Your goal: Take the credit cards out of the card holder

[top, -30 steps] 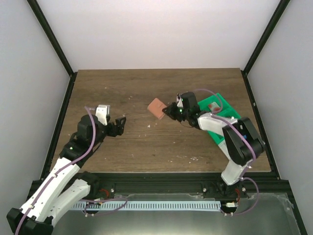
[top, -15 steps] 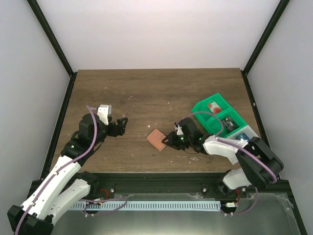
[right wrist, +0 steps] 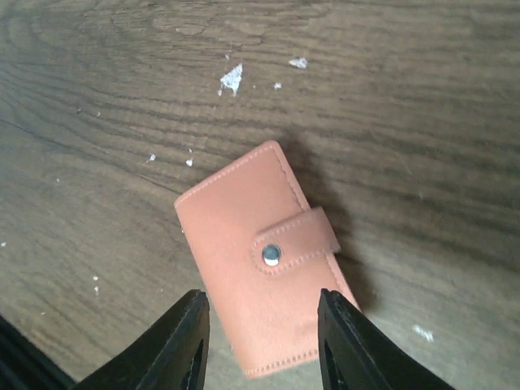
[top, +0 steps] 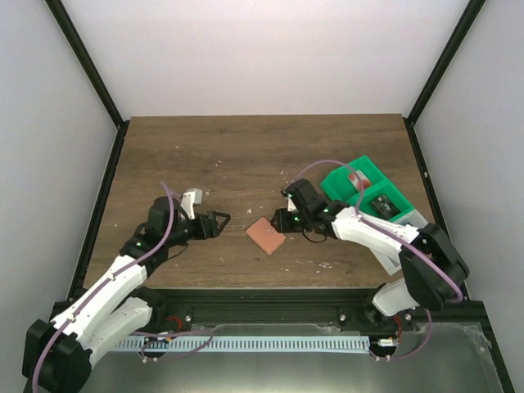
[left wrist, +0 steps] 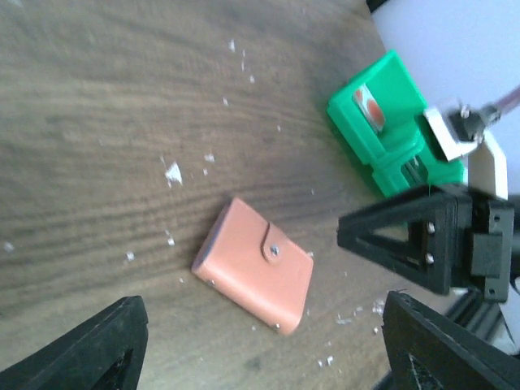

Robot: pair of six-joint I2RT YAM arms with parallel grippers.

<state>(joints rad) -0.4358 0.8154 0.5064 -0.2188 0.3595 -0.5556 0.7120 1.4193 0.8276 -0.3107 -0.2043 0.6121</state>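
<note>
The card holder (top: 265, 236) lies shut on the table, tan-pink, its snap strap fastened. It shows in the left wrist view (left wrist: 256, 276) and the right wrist view (right wrist: 260, 260). My right gripper (top: 282, 219) is open and empty just above its right end (right wrist: 264, 345). My left gripper (top: 219, 221) is open and empty a short way to its left (left wrist: 260, 357). A red and white card (top: 356, 178) and a dark card (top: 382, 201) lie in the green tray (top: 336, 182). I cannot make out the blue card.
The green tray stands at the table's right side, partly behind my right arm, and shows in the left wrist view (left wrist: 382, 134). Small white crumbs (left wrist: 172, 172) are scattered on the wooden table (top: 205, 155). Black frame posts stand at the table's corners.
My right gripper carried the card holder down to the table, let go of it and opened. My left gripper moved right, closer to the holder.
</note>
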